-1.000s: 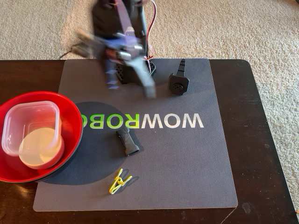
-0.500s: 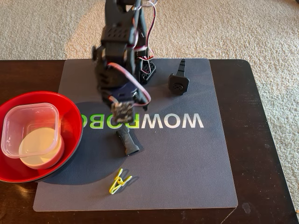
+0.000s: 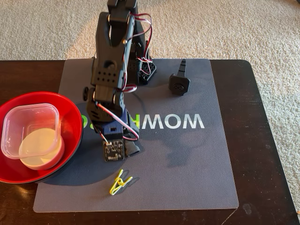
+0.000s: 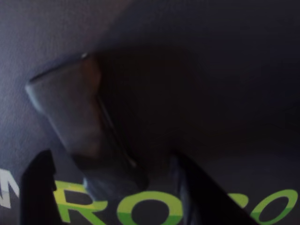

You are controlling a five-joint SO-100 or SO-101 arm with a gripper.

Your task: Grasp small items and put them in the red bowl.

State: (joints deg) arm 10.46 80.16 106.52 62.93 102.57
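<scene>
near the middle of the grey mat (image 3: 197, 178), the gripper (image 4: 112, 187) is lowering over the short black flared piece, jaws apart to straddle it. the red bowl (image 3: 70, 117) is waiting at the table's left edge.

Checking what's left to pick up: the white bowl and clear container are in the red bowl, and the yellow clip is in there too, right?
Not quite. In the fixed view the white bowl and clear container are in the red bowl, but the yellow clip lies on the mat.
</scene>
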